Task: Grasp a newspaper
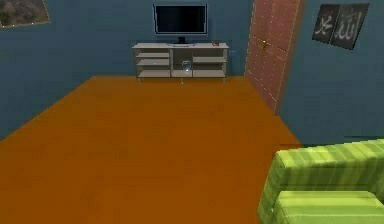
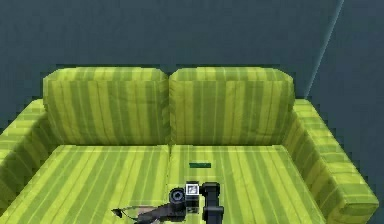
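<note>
Jaws state: cannot tell. Location of the newspaper unconfirmed; a small dark strip (image 2: 200, 165) lies on the sofa seat (image 2: 100, 175), two o'clock of your gripper (image 2: 130, 211). Verify it before extending the arm (image 2: 213, 212).

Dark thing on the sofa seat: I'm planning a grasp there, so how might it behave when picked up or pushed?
The dark thing looks thin and flat, so probably light. It lies on a soft-looking sofa seat, so pushing may press it in rather than slide it. Stiff or floppy cannot be told.
</note>
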